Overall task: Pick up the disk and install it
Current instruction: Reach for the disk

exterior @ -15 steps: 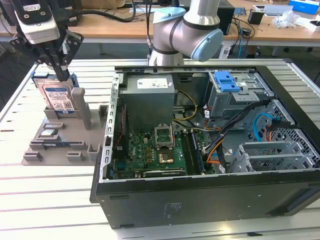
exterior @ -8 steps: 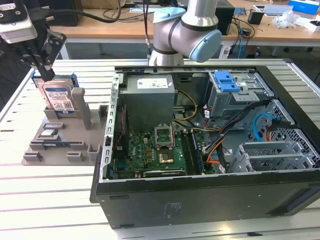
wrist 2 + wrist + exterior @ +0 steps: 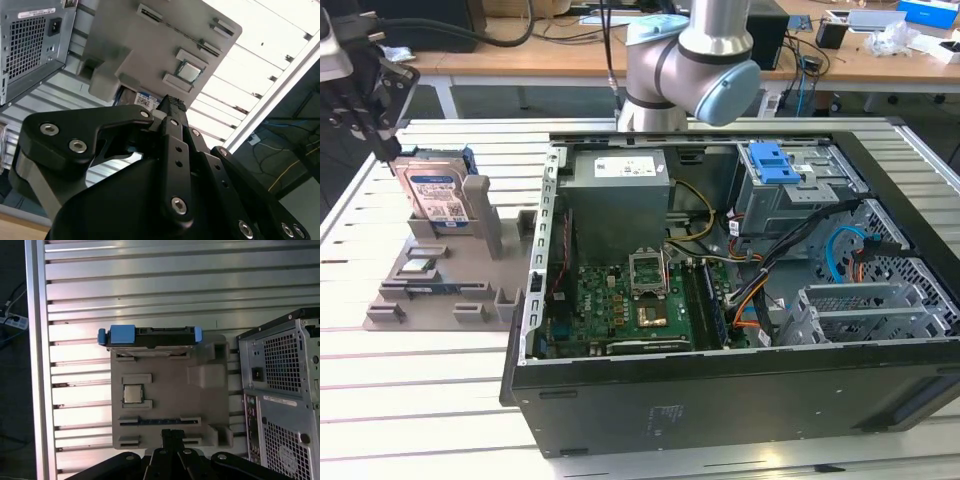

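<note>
Standing upright in grey holder [image 3: 486,215], disk [image 3: 434,196] apart from claw [image 3: 172,434]; claw pressed together, empty.

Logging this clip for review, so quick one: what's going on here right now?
The robot arm's gripper hangs close over the disk, which stands on edge in a grey holder on the slatted table. Contact between them can't be made out. The open computer case lies on the exterior view's right of the holder, and the disk is not yet in it.
</note>
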Robot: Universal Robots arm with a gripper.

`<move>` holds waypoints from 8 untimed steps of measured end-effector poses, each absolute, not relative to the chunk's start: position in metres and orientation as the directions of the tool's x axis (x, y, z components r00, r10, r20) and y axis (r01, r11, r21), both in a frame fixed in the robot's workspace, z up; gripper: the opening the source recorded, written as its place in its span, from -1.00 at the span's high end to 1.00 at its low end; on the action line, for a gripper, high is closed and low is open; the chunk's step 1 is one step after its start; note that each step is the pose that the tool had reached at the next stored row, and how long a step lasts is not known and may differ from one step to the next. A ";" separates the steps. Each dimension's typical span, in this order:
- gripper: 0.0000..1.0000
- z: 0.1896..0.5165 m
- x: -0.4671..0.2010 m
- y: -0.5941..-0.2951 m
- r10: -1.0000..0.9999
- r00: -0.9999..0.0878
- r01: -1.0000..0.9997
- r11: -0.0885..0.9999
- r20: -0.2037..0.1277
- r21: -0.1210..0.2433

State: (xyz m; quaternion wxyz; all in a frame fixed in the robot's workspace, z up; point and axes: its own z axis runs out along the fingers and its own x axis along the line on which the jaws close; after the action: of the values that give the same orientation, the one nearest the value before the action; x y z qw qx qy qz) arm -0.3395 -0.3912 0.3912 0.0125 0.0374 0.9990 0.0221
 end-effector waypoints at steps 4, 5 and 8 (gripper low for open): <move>0.80 0.389 -0.351 -0.385 0.075 -0.997 0.074 0.996 -0.023 0.045; 0.80 0.389 -0.353 -0.383 0.075 -0.997 0.074 0.996 -0.023 0.045; 0.80 0.388 -0.356 -0.377 0.075 -0.997 0.074 0.996 -0.023 0.045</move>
State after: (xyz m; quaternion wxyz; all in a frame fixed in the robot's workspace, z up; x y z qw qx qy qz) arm -0.3564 -0.3768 0.3880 0.0125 0.0375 0.9990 0.0220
